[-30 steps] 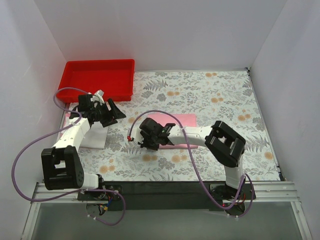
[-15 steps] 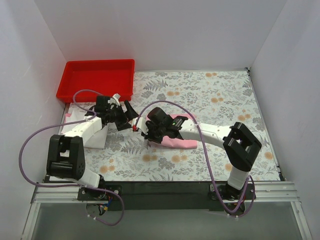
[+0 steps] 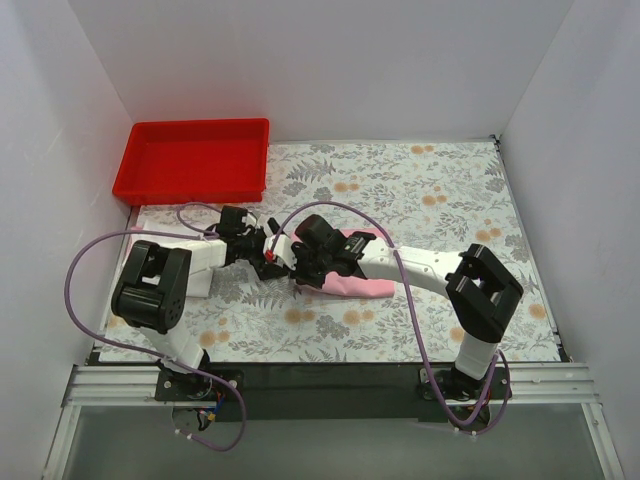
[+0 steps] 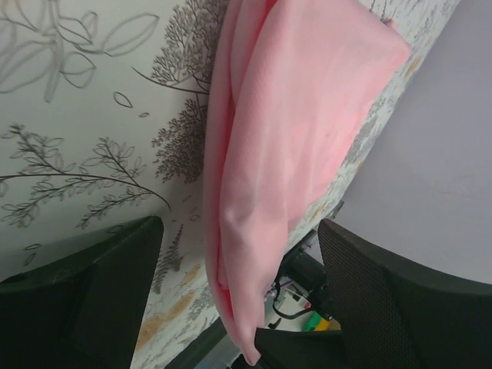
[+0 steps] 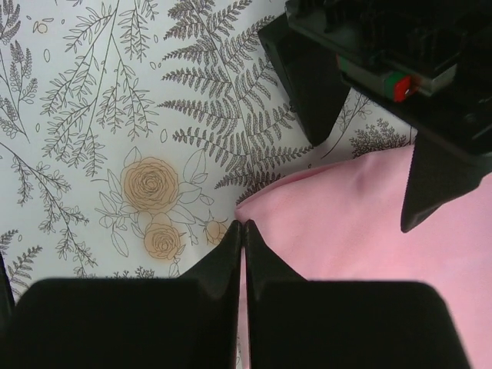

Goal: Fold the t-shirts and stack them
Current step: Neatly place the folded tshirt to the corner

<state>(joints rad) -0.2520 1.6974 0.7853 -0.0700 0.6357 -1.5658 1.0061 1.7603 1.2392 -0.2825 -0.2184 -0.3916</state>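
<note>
**Spotter:** Where's the cloth lying from your two pincers?

**Me:** Pink t-shirt point(image 3: 365, 287) is mid-surface, partly folded and bunched. Its long axis runs left to right, under my right forearm. The left end is the working end, and both pincers meet there.

**Spotter:** State of each?

**Me:** Right pincer point(image 3: 300, 268) has its jaws together. On its wrist view the tips meet exactly at the shirt's corner, so I read it as clamped on that corner, thin cloth between. Left pincer point(image 3: 266, 247) has its jaws wide apart and holds nothing. Its wrist view shows the folded edge running straight away between the two fingers point(image 4: 100, 284).

**Spotter:** So which arm is nearer?

**Me:** Both are at the same end. The right is already on the cloth. The left comes in from the left, facing along the shirt's length, and its spread fingers straddle the edge just beside the right tips. One finger is over the patterned tablecloth point(image 5: 100, 115), the other over pink.

**Spotter:** What does the next move turn on?

**Me:** My judgement is that the left only needs to close where it stands. The risk is catching one layer of the fold rather than all of them, or nipping the right fingers, since they sit so close.
</note>
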